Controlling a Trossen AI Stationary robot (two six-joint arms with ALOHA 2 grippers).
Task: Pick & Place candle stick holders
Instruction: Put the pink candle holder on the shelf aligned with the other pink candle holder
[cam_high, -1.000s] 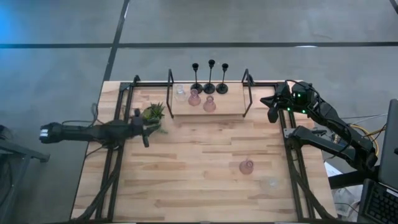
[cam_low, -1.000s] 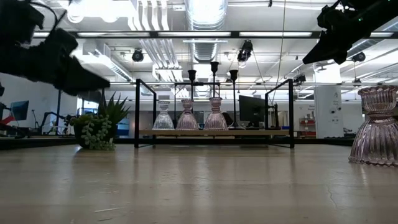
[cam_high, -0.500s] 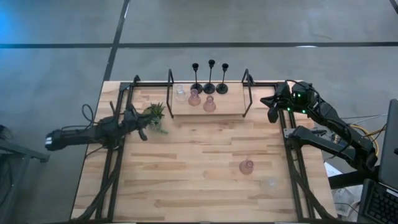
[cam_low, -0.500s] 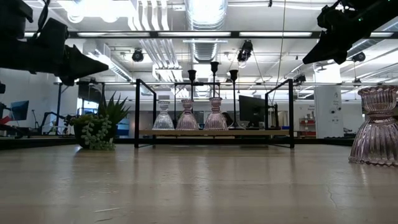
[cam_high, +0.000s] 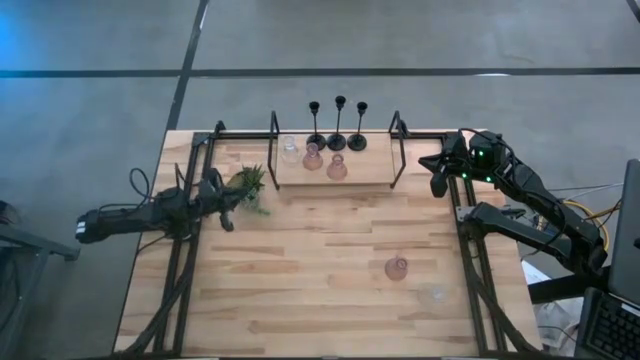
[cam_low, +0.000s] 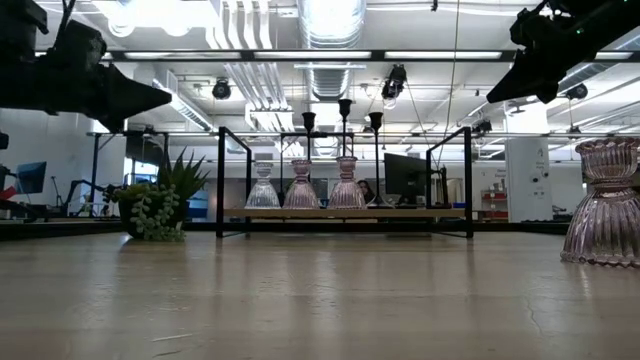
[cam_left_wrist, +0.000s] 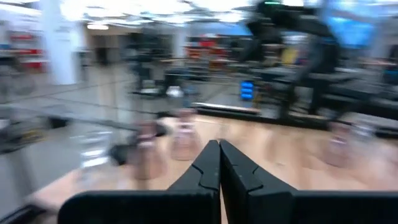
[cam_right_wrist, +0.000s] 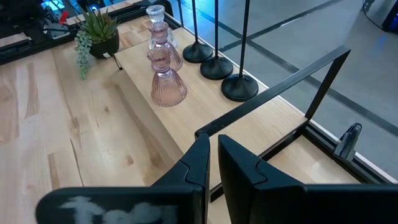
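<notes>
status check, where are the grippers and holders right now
Left gripper shut, empty, beside the plant. Right gripper shut, empty, waiting at shelf's end. Pink holder and clear holder loose on the table. Nothing in the way.

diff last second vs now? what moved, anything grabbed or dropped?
The left end effector rose a little beside the plant and closed its fingers on nothing. Nothing was grabbed or dropped. Unchanged: the right end effector parked by the rack, the three black holders, the glass holders on the rack, and the pink holder on the open table.
</notes>
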